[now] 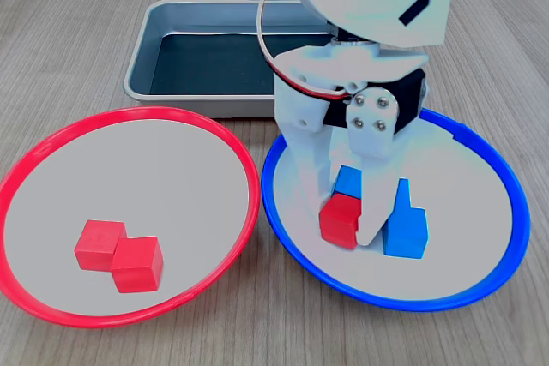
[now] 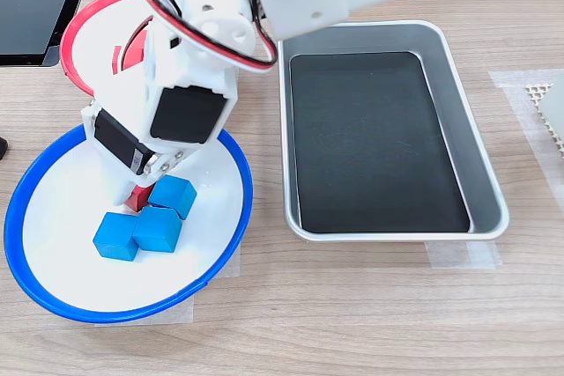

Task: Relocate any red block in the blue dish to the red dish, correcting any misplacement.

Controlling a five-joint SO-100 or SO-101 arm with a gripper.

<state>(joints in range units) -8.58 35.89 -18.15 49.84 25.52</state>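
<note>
Red block (image 1: 340, 220): sits in the blue dish (image 1: 480, 285), at the left of the cluster in the first exterior view, touching or just beside the blue cubes (image 1: 407, 231); in the second exterior view only a sliver shows under the arm.
Gripper (image 1: 345, 212): down in the blue dish, its jaws narrowed around the red block, one finger on the block's left, the other between it and the blue cubes; whether the pads press firmly I cannot tell.
Handling: judging by looks, a small, rigid, light cube with flat smooth faces; it should not deform, but may slip or twist if pinched off-centre.
Where to hold: opposite flat sides, near mid-height, squarely.
Risk: the right finger is tight against the blue cubes and may drag one.
Red dish (image 1: 51, 150): left of the blue dish in the first exterior view, rims nearly touching; holds two other red cubes (image 1: 118, 255).
Steel tray (image 1: 163, 36): far side, looks empty.
</note>
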